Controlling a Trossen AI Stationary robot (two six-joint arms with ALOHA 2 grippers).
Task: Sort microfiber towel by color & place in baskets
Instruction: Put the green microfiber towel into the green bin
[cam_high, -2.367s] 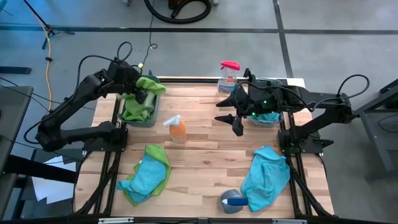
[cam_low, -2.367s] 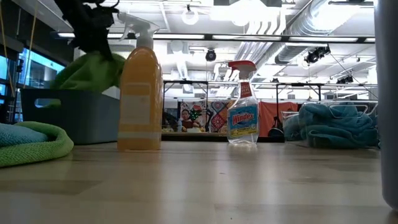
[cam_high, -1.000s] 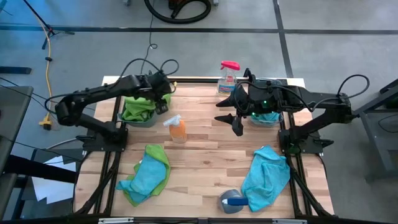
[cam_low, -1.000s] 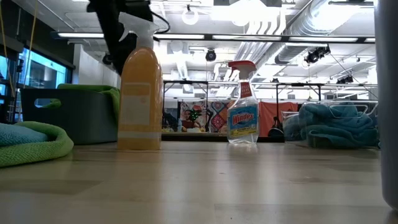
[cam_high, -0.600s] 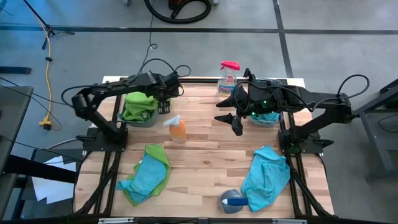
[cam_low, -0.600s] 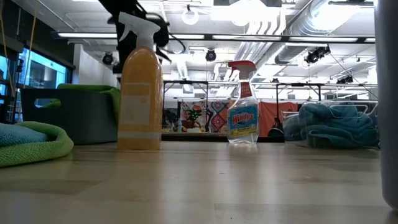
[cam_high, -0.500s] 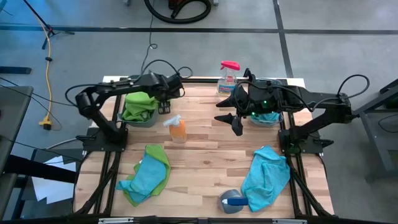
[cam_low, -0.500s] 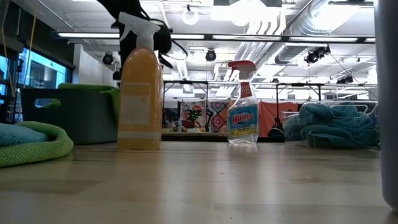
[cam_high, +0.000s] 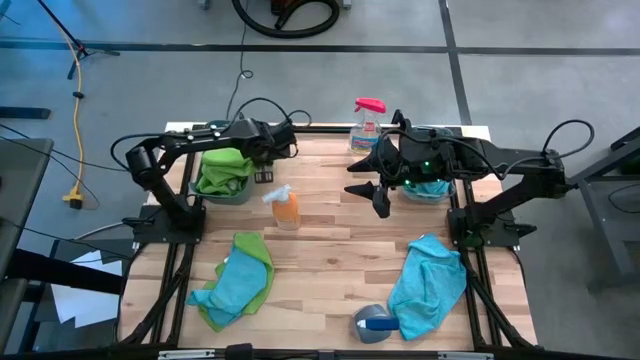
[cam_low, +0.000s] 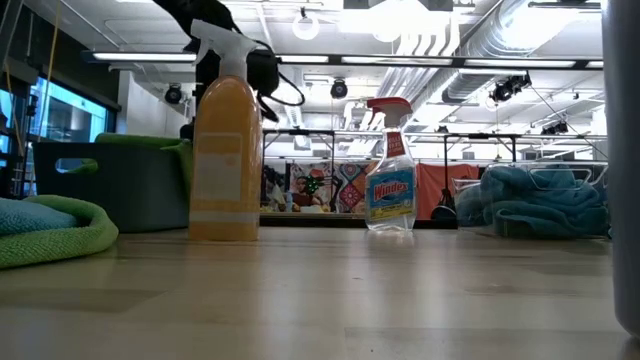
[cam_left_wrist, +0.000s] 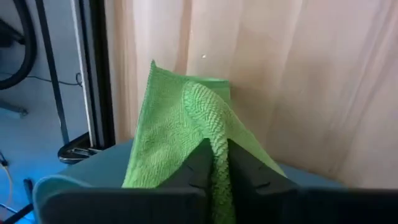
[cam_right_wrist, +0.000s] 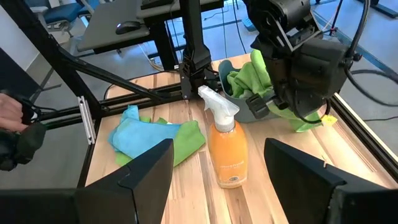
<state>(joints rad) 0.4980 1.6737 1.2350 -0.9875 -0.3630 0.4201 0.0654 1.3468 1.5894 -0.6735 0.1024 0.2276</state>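
The dark teal basket at the far left holds green towels. My left gripper stands at its right end, shut on a green towel that drapes over the basket's rim. My right gripper hovers open and holds nothing, beside the clear basket, which has a blue towel in it. A blue towel on a green one lies near left on the table. Another blue towel lies near right. My left gripper pinches a raised fold of the green towel between its two fingers. They come from above, slanting down. The cloth spreads away from the fingers over the basket's end, and its loose edge hangs outside toward the table.
An orange spray bottle stands just near of the left gripper. A Windex bottle stands at the far edge. A grey and blue object lies at the near edge. Bare wood lies mid-table.
My left arm has swung its elbow toward the table's right, and in the low view its gripper has shifted right, behind the orange bottle, ending at the teal basket's right end. The right arm has kept still.
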